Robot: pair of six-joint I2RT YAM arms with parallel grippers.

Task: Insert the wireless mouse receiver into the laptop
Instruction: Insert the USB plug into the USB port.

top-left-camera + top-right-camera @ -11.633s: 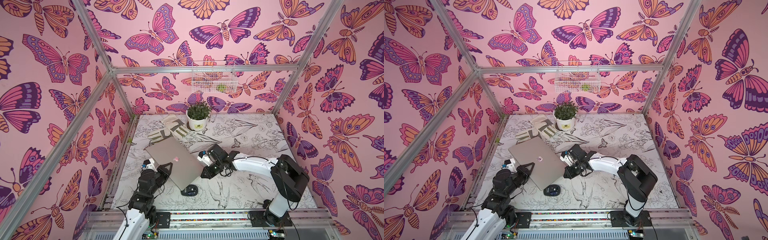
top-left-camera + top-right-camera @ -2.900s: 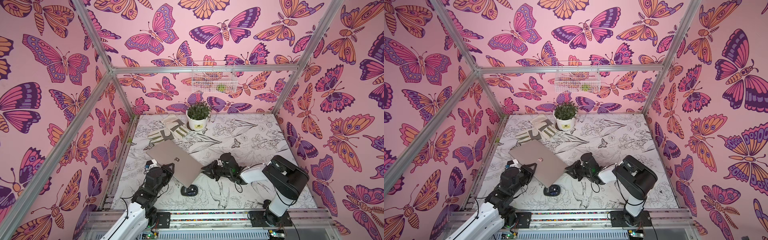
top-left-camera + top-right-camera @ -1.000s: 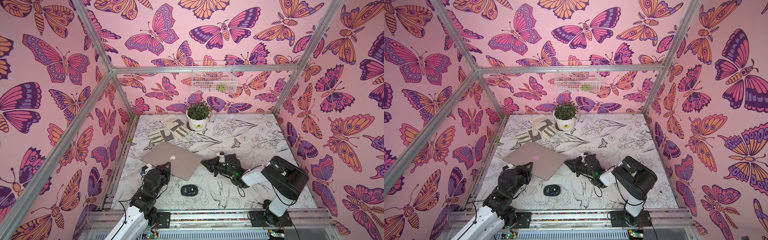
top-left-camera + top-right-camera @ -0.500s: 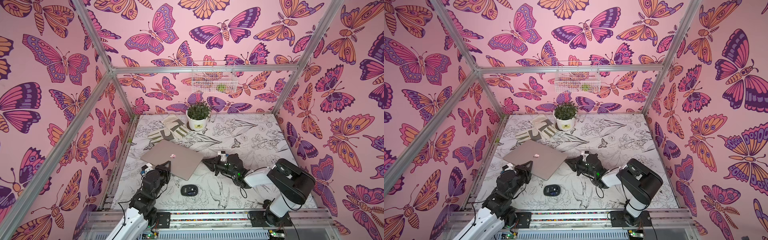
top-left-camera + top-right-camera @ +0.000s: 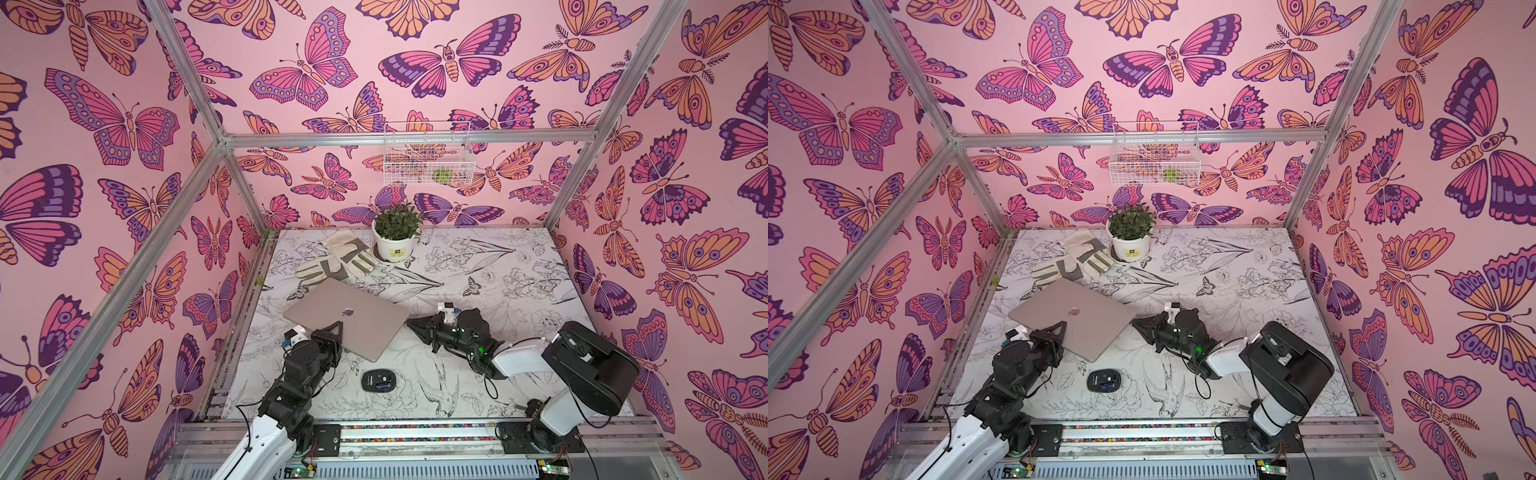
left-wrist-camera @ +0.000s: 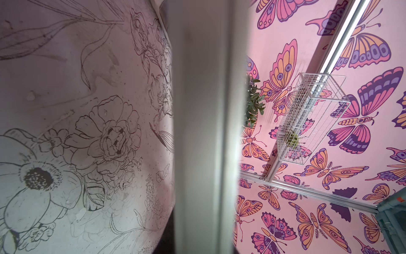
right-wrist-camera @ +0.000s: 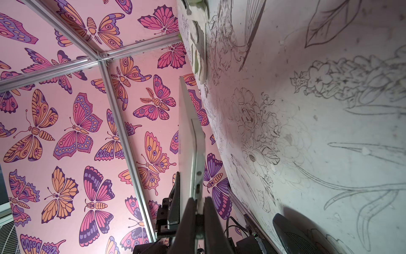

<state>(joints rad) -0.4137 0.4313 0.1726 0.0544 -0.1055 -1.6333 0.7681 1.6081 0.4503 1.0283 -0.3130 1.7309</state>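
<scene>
Two black parallel grippers work the front of the flower-printed table (image 5: 498,291), and an oval black mouse (image 5: 377,381) lies between them, nearest of all. The left gripper (image 5: 334,332) is clamped tight on the near edge of the thin silver-grey laptop (image 5: 353,303). Its lid is closed, and it seems tipped up off the table on that side. The right gripper (image 5: 414,325) points at the laptop's right corner, almost touching, with its jaws nearly together. The tiny black wireless mouse receiver cannot be made out. It may sit pinched between those fingers (image 7: 189,222), but I cannot tell. Farther back lie pale work gloves (image 5: 336,266) and a white plant pot (image 5: 395,249), with a white wire basket (image 5: 428,166) hung above them.

By my judgement the receiver will handle as light, rigid and slick. It is best gripped by its plastic cap with the plug left free, since it could twist. The laptop is stiff and smooth, so it needs bracing.

Only the right wrist view shows the laptop's side edge, with a dark port slot (image 7: 197,188) just ahead of the fingertips. Both top views hide it. The left wrist view gives the laptop only as a blurred grey slab.
</scene>
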